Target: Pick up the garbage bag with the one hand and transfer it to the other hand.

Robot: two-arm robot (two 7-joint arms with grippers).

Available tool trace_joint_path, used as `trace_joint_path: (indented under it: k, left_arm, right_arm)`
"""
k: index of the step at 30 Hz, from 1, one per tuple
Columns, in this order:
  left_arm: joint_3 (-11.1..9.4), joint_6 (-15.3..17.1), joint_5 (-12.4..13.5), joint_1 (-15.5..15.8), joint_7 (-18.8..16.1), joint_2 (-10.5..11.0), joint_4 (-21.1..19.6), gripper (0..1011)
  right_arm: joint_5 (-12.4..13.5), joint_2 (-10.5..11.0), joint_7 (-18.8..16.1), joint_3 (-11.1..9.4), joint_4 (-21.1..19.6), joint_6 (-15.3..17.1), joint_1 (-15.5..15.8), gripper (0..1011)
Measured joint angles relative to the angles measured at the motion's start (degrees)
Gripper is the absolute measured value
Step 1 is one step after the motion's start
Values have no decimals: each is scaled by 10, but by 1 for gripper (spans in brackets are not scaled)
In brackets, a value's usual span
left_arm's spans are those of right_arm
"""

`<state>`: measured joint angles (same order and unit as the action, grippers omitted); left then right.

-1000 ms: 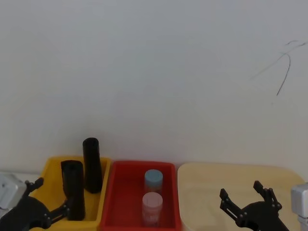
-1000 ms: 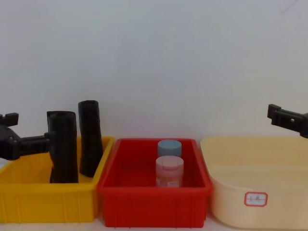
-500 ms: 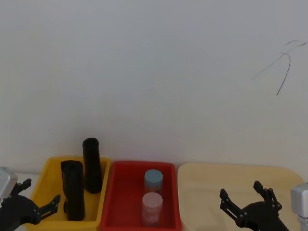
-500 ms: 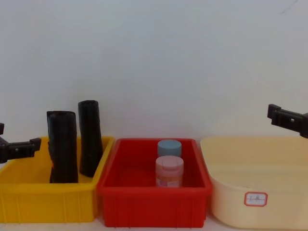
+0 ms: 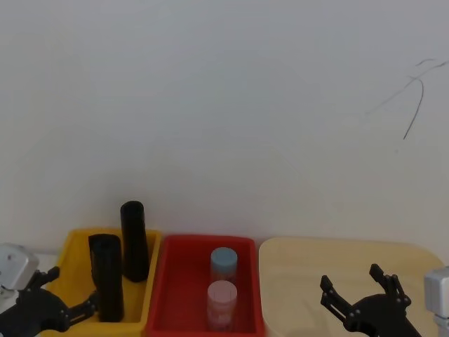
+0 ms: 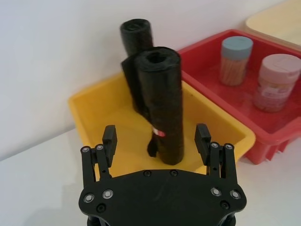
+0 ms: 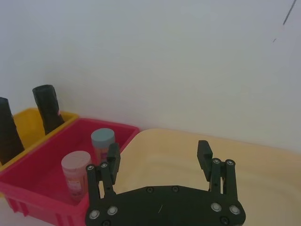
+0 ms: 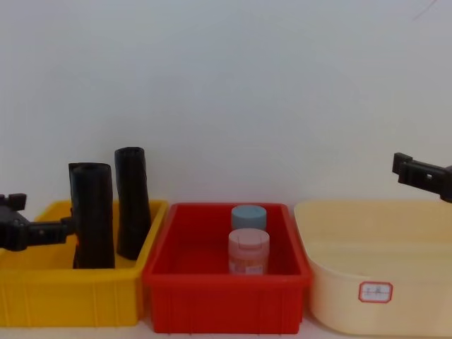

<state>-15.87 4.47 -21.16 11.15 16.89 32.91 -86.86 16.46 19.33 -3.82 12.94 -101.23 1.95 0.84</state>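
Note:
The garbage bag, a thick wrinkled black roll, stands upright in the yellow bin; it is the nearer of two rolls. A slimmer black roll stands just behind it. My left gripper is open at the bag's left side, the bag in line with the gap between its fingers, one fingertip close to the bag. My right gripper hangs open over the cream tub, nothing in it.
A red bin in the middle holds a blue-lidded jar and a pink-lidded jar. The cream tub sits to the right. A white wall stands close behind the bins.
My left gripper drew back to the left from the bag, then came in toward it again. Both rolls and the right gripper stayed still.

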Motion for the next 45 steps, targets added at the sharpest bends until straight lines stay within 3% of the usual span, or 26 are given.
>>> trace_joint_path:
  k: [9, 32, 45]
  left_arm:
    - [-11, 0, 6, 16, 20, -8, 14, 1001]
    - [-25, 8, 30, 58, 28, -41, 45, 1002]
    - [-18, 16, 35, 57, 21, -50, 42, 1001]
  right_arm:
    - [0, 0, 0, 0, 0, 0, 0, 1001]
    - [0, 0, 0, 0, 0, 0, 0, 1001]
    - [0, 0, 0, 0, 0, 0, 0, 1001]
